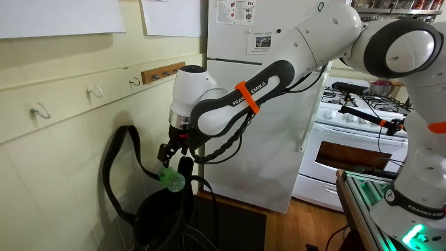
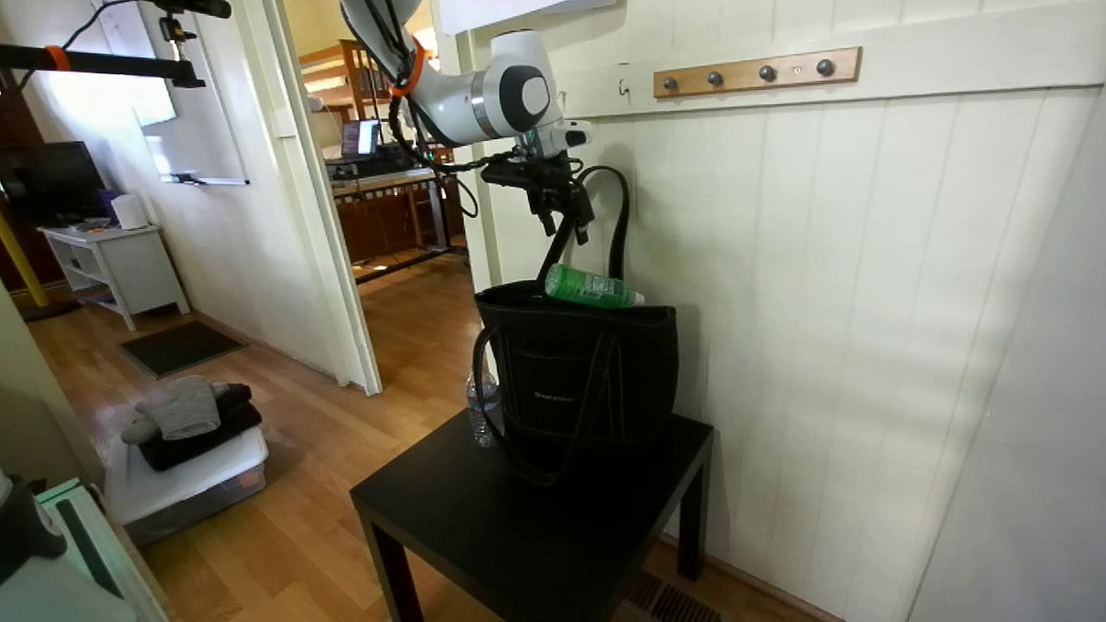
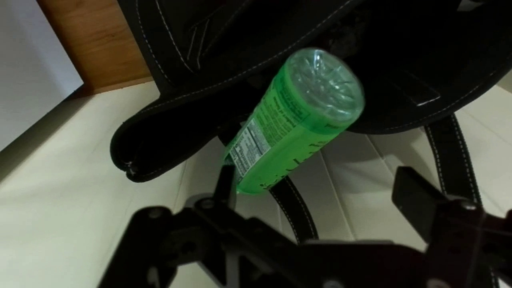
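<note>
My gripper [image 3: 318, 180] stands open, with no object held between its fingers. In the wrist view a green-labelled bottle [image 3: 288, 124] slants from near the left finger [image 3: 227, 184], its clear base toward the camera. An exterior view puts this bottle [image 2: 592, 288] below the gripper [image 2: 566, 233], with a gap between them. It lies tilted at the mouth of a black tote bag [image 2: 570, 380], cap end lower; whether it rests on the rim I cannot tell. In an exterior view the bag's dark opening [image 1: 156, 216] shows beneath the bottle [image 1: 171, 179]. One long strap [image 1: 110, 167] loops up near the wall.
The bag stands on a low black table [image 2: 484, 536], with a clear bottle [image 2: 481, 410] beside it. Wall hooks [image 1: 41, 111] and a wooden peg rack [image 2: 760, 73] are above. A refrigerator [image 1: 251, 146] and a stove [image 1: 348, 153] stand nearby. Folded clothes [image 2: 194, 415] top a floor bin.
</note>
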You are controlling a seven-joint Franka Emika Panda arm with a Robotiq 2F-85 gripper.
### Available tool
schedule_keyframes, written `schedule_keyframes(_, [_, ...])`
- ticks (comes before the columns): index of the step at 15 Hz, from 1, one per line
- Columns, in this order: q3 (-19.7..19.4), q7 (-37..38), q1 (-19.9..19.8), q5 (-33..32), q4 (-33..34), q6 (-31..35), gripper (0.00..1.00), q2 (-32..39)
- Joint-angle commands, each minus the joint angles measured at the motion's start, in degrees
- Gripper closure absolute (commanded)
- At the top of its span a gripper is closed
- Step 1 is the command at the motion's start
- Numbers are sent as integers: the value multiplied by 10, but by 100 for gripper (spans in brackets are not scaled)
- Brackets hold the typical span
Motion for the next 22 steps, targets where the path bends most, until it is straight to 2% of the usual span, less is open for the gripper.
schedule_keyframes(1, [-19,14,0,26,2,7,0,9])
schedule_keyframes(9, [-41,3,-8,21,20,34,0,48])
schedule_keyframes(18, [-26,-41,-31,40,55,99,0,97])
schedule_keyframes(22, [-13,-64,-41,54,81,108,0,122])
